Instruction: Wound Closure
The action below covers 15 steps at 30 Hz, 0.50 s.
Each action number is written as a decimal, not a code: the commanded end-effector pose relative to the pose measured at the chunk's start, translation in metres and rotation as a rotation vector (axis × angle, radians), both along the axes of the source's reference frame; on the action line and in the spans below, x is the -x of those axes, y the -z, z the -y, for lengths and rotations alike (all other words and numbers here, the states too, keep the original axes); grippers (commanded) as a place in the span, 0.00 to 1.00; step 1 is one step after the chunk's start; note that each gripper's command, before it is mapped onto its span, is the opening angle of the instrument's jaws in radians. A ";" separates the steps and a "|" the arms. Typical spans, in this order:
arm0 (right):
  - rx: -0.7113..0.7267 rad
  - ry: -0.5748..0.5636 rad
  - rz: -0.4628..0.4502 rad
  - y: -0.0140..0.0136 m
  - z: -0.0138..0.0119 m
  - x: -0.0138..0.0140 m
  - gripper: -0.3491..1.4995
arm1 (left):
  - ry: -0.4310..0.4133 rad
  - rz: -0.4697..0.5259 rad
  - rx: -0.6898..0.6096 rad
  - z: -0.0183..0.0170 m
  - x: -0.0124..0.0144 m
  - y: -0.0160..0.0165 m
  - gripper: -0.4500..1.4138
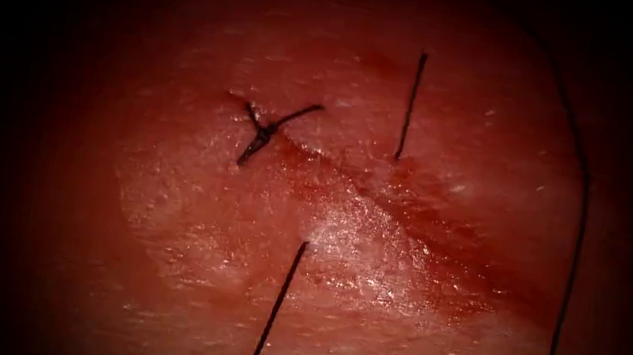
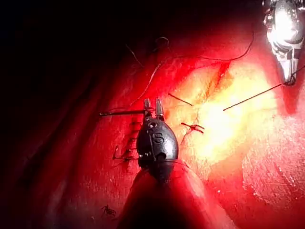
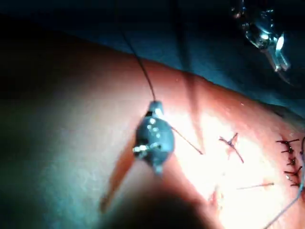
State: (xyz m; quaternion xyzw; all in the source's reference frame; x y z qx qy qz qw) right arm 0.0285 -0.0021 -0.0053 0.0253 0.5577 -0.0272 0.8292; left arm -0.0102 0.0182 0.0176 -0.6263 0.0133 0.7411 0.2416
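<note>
Needle point(image 2: 121, 113) straight-looking, curve hidden, clamped in left tool point(image 2: 153, 106) beside knot point(image 2: 193, 127); right tool point(image 3: 155, 107) pinches thread point(image 3: 138, 59).

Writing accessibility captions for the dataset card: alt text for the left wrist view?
The left tool has its jaws shut on the needle near one end, and the needle appears to be clear of the tissue. The right tool holds a taut thread that runs to the tissue near a tied knot.
</note>
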 end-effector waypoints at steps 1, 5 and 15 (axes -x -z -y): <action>-0.002 0.002 -0.002 -0.0003 0.0006 -0.0006 0.00 | -0.001 0.001 0.001 -0.0001 0.0006 -0.0005 0.00; -0.074 -0.058 -0.020 -0.0003 -0.0011 0.0001 0.54 | 0.000 0.002 -0.002 0.0000 0.0006 -0.0007 0.00; -0.166 -0.088 -0.019 -0.0020 -0.0033 0.0044 0.78 | -0.007 -0.026 -0.005 0.0009 0.0021 -0.0028 0.00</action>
